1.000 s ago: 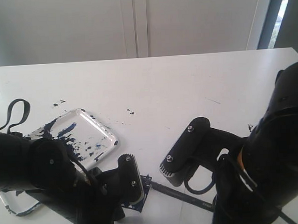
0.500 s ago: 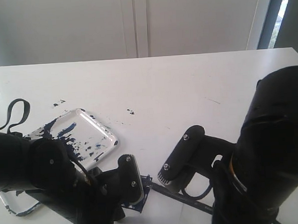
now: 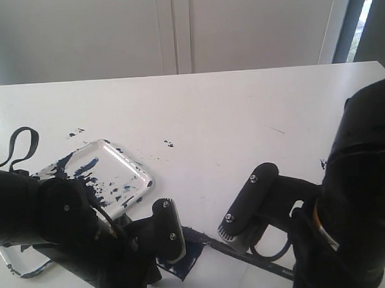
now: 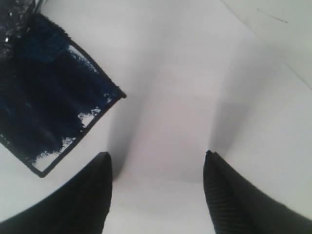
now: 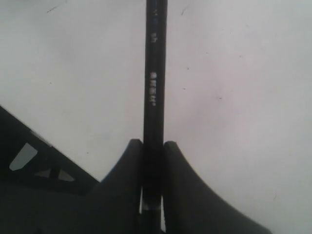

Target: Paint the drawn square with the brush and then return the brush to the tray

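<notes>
Right now the right gripper [image 5: 152,146] is pinched narrow on the brush [image 5: 155,73], handle between both pads, shaft running straight out from the jaws. In the exterior view the bristle end appears to sit at the edge of the drawn square [image 3: 185,254], low on the table [image 3: 243,115], just beside the left gripper [image 4: 156,161]. That one hangs spread wide and empty over bare table next to the square. The square is mostly dark blue. The left wrist view shows white slivers along one edge and near a corner, so painting looks nearly done, not finished. The tray [image 3: 125,162] lies beyond the left arm, apart from the square.

Risks, as a judgement:
- The handle is thin and round, so it may twist or slide in the pinch under stroke pressure.
- The tip works very close to the left gripper, so a wide stroke could smear or hit it.
- Overshoot past the outline would mark the table.
- The return to the tray crosses the left arm, so a clipped handle or drips seem possible.
</notes>
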Robot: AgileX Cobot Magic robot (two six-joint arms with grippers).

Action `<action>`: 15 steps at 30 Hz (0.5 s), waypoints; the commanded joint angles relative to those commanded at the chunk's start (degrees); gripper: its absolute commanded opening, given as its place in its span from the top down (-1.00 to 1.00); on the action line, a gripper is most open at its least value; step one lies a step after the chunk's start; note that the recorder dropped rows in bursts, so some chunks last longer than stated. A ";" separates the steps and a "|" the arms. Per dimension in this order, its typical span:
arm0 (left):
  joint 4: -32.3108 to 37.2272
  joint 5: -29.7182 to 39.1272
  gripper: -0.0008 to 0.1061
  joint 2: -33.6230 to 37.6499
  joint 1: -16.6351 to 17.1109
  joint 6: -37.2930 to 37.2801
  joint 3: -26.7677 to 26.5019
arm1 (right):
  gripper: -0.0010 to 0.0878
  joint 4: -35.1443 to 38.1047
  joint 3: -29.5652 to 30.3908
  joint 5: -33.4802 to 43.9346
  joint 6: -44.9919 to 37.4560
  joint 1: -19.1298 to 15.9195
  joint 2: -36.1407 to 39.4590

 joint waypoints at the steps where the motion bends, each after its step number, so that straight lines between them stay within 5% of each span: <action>1: 0.00 0.00 -0.14 0.00 0.00 0.00 0.00 | 0.98 0.00 0.00 0.03 0.00 0.00 -0.52; 15: 0.00 0.11 -0.14 0.00 0.00 0.00 0.00 | 0.98 0.70 0.00 -1.24 0.12 0.00 -0.34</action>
